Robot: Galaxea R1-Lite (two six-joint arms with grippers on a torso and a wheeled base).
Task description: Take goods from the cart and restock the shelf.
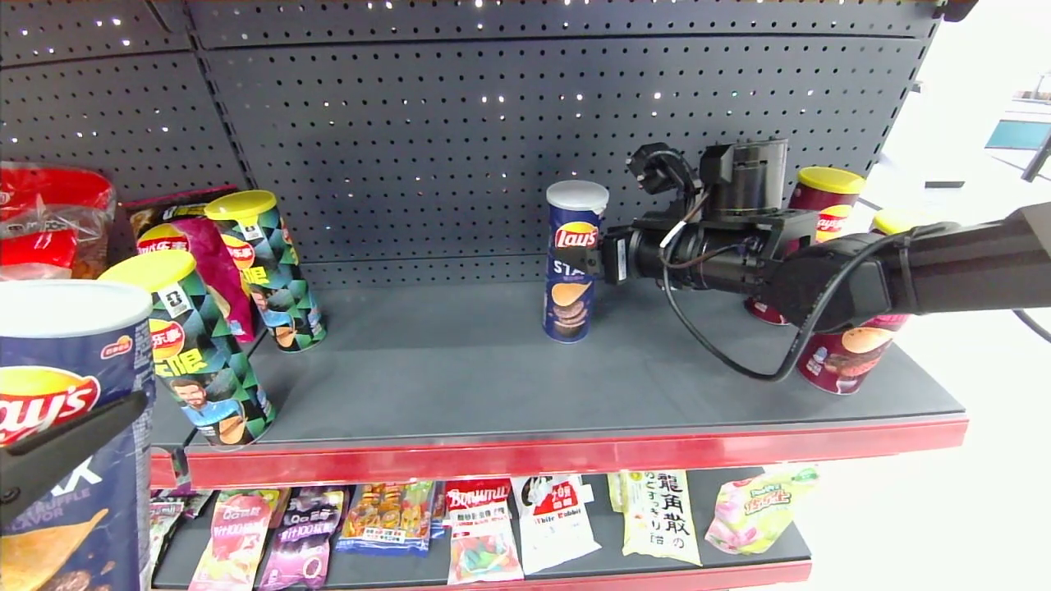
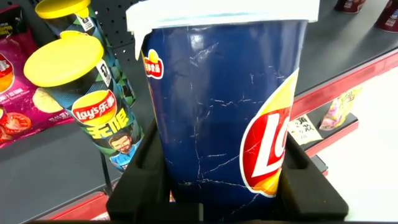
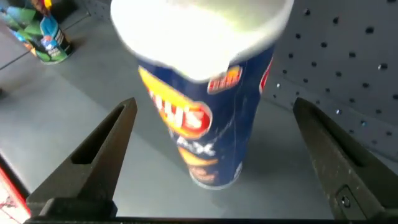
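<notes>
The left gripper is clamped on a held blue chips can with a white lid, upright. Just past its fingers stand two green chips cans with yellow lids. Farther in, the right gripper has its fingers spread wide. A standing blue chips can sits upright between them on the grey shelf, touching neither finger. Behind that arm stand maroon chips cans.

You have strong light from the right, bleaching the room beside the shelf to white. Pinpoints shine through the pegboard, and shadows on the shelf are soft.
</notes>
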